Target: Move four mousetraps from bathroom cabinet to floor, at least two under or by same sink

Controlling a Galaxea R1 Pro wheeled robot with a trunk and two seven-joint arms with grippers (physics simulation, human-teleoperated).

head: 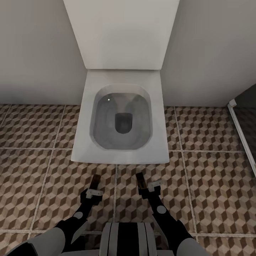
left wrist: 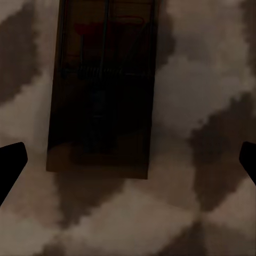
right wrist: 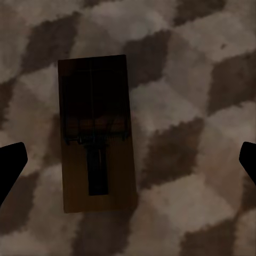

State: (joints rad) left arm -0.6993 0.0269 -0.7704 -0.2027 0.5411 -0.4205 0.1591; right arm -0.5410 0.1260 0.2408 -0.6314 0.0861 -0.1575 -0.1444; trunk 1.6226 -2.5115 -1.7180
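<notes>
Two mousetraps, left mousetrap (head: pixel 95 181) and right mousetrap (head: pixel 140 180), laid flat on bathroom floor (head: pixel 213 185) before toilet (head: pixel 121 117). Left gripper (head: pixel 94 193) and right gripper (head: pixel 153 185) spread, nothing pinched. Both best lifted straight up, traps left undisturbed; sink placement judged unmet.

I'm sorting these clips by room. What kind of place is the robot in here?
A bathroom, most likely: a white toilet with its lid up stands against a plain wall, on a cube-patterned tiled floor. At the right edge is what may be a shower screen's frame, though I can't be sure.
</notes>
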